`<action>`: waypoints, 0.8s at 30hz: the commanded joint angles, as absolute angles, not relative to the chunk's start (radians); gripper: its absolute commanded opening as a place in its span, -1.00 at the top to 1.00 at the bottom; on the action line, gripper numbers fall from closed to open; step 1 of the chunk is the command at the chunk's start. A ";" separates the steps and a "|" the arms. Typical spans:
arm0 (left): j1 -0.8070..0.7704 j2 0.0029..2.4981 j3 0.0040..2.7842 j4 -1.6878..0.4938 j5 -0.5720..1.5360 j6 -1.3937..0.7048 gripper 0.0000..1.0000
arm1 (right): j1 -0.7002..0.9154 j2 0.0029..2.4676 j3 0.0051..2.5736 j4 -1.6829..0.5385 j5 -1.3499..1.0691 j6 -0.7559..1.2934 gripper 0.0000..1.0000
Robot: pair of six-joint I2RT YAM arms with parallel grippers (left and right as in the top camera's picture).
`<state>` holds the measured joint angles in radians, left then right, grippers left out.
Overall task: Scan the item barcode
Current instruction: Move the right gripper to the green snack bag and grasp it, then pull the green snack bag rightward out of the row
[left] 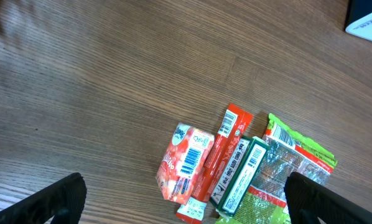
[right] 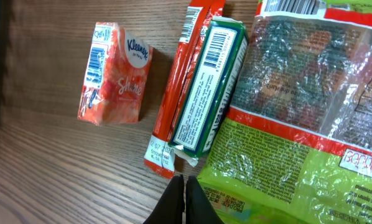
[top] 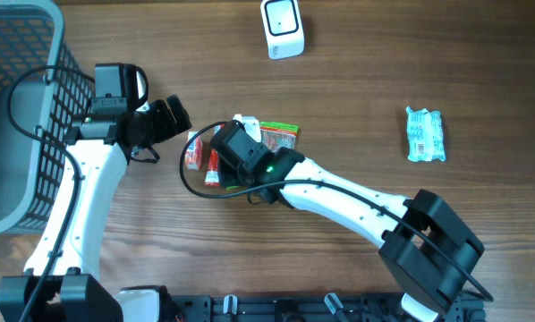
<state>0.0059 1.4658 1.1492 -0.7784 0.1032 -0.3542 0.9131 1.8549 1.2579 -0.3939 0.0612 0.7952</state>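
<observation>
Four packets lie in a cluster mid-table, barcodes facing up: an orange Kleenex tissue pack [right: 114, 74] [left: 183, 165] [top: 194, 149], a red stick packet [right: 180, 93] [left: 217, 162], a dark green box [right: 211, 87] [left: 239, 174], and a green and red crinkly bag [right: 298, 124] [top: 279, 136]. My right gripper [right: 184, 182] [top: 225, 141] hovers over the cluster, shut with nothing between its fingers, its tips beside the bag's near edge. My left gripper [left: 186, 200] [top: 169, 116] stands wide open just left of the cluster, holding nothing. The white scanner [top: 282, 27] [left: 367, 22] stands at the table's far edge.
A grey mesh basket [top: 17, 107] fills the far left. A light blue-green packet [top: 425, 134] lies alone at the right. The right arm stretches from the bottom right across the table to the cluster.
</observation>
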 commanded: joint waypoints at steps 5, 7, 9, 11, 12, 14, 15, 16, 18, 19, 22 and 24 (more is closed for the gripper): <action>0.009 1.453 1.143 -0.775 0.112 -0.356 -1.00 | 0.911 1.932 1.251 -0.382 0.052 0.877 0.91; 0.009 1.453 1.143 -0.776 0.112 -0.356 -1.00 | 0.910 1.964 1.251 -0.381 0.052 0.891 0.91; 0.009 1.453 1.143 -0.776 0.112 -0.356 -1.00 | 0.903 1.994 1.251 -0.393 0.074 0.891 0.91; 0.009 1.453 1.143 -0.775 0.112 -0.356 -1.00 | 0.889 1.996 1.251 -0.408 0.075 0.891 0.92; 0.009 1.453 1.143 -0.775 0.112 -0.356 -1.00 | 0.879 1.996 1.251 -0.412 0.074 0.891 0.91; 0.009 1.453 1.143 -0.776 0.112 -0.356 -1.00 | 0.864 1.998 1.251 -0.421 0.073 0.895 0.91; 0.009 1.453 1.143 -0.776 0.112 -0.356 -1.00 | 0.860 2.000 1.251 -0.423 0.070 0.896 0.91; 0.009 1.453 1.143 -0.775 0.112 -0.356 -1.00 | 0.860 2.001 1.251 -0.425 0.069 0.899 0.91; 0.009 1.453 1.143 -0.775 0.112 -0.356 -1.00 | 0.860 2.006 1.250 -0.432 0.062 0.927 0.91; 0.009 1.453 1.143 -0.775 0.112 -0.356 -1.00 | 0.860 2.006 1.250 -0.432 0.058 0.926 0.91; 0.009 1.453 1.143 -0.775 0.112 -0.356 -1.00 | 0.852 2.006 1.250 -0.477 0.068 0.922 0.91; 0.009 1.453 1.143 -0.776 0.112 -0.356 -1.00 | 0.836 2.006 1.250 -0.513 0.081 0.917 0.91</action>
